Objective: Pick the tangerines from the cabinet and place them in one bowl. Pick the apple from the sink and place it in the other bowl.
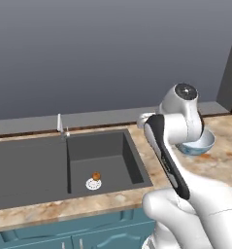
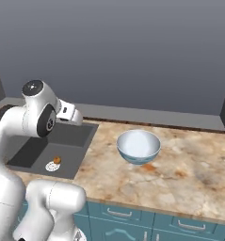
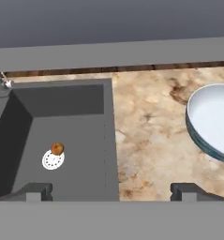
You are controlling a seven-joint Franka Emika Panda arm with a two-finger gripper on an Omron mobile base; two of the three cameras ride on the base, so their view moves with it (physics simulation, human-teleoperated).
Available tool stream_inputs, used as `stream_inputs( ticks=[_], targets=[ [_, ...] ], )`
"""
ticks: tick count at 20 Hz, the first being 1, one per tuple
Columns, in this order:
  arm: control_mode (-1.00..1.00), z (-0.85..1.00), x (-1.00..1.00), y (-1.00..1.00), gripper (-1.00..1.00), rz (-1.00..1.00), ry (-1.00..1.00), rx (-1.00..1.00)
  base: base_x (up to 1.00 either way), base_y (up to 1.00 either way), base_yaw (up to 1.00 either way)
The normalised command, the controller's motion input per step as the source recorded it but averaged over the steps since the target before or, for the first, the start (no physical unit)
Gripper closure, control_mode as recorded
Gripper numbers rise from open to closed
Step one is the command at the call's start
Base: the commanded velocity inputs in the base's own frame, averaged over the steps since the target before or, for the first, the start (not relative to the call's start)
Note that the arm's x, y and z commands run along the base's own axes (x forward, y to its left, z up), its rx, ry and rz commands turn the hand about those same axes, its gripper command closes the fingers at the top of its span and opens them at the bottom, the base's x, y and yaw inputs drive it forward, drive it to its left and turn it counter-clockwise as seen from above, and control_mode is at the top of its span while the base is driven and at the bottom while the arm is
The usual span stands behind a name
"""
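One round apple (image 3: 57,148) on white perforated drain (image 3: 53,160).

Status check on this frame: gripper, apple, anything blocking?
Gripper open, empty, high above the sink's right rim. Apple in the deep basin, at the drain's edge. White bowl empty on the counter to the right. Nothing in the way.

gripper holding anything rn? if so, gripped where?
Nothing held. The gripper is open with empty space between its fingertips, high over the sink's right edge. The apple sits on the drain in the basin.
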Motion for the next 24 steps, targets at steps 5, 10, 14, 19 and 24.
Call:
stream_inputs(
  ticks=[5, 10, 14, 19, 24],
  targets=[
    [-1.0, -0.31, 0.0, 0.31, -1.0, 0.03, 0.28, 0.0, 0.0, 0.0, 0.0],
    [-1.0, -0.43, 0.0, 0.34, -1.0, 0.01, 0.24, 0.0, 0.0, 0.0, 0.0],
    [-1.0, -0.55, 0.01, 0.22, -1.0, 0.02, 0.19, 0.0, 0.0, 0.0, 0.0],
    [-1.0, -0.48, 0.06, 0.16, -1.0, 0.02, 0.13, 0.0, 0.0, 0.0, 0.0],
    [-1.0, -0.4, 0.08, 0.11, -1.0, 0.01, 0.06, 0.0, 0.0, 0.0, 0.0]
  ],
)
